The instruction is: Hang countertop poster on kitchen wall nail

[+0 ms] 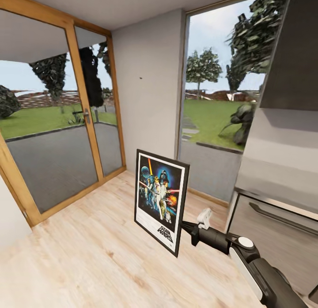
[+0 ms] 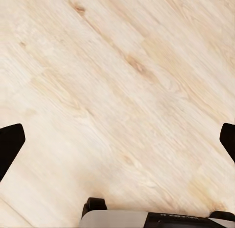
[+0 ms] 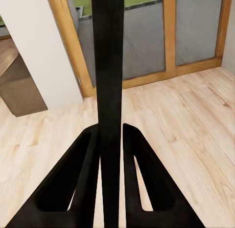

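The poster (image 1: 160, 200) stands upright in the air above the wooden floor, black-framed with a white border and dark blue Star Wars art. My right gripper (image 1: 187, 231) is shut on its right edge from the side. In the right wrist view the poster (image 3: 108, 51) appears edge-on as a black strip pinched between the two fingers (image 3: 83, 169). A tiny dark nail (image 1: 141, 77) dots the pale grey wall beyond, well above the poster's top. My left gripper (image 2: 117, 139) is open, its fingertips (image 2: 10, 142) spread wide over bare floor planks.
A grey kitchen counter (image 1: 276, 184) with a drawer handle (image 1: 282, 218) stands close on the right, under a dark wall cabinet (image 1: 293, 56). Wood-framed glass doors (image 1: 84, 122) fill the left wall, and a tall window (image 1: 216, 109) sits right of the nail wall.
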Available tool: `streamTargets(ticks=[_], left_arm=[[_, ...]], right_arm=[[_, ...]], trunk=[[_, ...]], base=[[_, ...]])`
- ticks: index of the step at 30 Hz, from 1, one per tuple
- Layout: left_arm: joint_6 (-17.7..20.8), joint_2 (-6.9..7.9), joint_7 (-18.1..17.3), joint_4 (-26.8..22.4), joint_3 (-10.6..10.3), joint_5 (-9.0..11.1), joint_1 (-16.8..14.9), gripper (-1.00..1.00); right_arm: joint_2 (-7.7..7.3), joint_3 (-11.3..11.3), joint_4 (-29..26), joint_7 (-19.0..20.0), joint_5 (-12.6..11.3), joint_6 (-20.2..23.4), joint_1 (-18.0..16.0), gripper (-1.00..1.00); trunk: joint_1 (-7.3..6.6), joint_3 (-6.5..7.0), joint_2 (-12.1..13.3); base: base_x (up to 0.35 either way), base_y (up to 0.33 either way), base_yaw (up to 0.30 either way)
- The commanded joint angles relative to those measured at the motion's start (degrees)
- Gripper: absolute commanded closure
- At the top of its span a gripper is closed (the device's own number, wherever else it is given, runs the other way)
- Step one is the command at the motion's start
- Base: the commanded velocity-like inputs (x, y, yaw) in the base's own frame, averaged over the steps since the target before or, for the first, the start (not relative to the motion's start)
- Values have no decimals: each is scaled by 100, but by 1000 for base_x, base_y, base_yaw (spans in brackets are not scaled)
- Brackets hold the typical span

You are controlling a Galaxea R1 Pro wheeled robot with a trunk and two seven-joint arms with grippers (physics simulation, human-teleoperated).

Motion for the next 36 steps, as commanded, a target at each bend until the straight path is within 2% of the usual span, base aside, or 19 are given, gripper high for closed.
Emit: streamTargets(ticks=[1, 36], left_arm=[[52, -2, -28, -9, 13, 19, 0, -100], [52, -2, -28, 104, 13, 19, 0, -100]], right_arm=[[-4, 8, -2, 17, -77, 62, -6, 100], [-4, 7, 8, 0, -77, 60, -6, 100]], trunk=[[7, -9, -10], [7, -9, -10]], base=[[293, 221, 1], [277, 253, 0]])
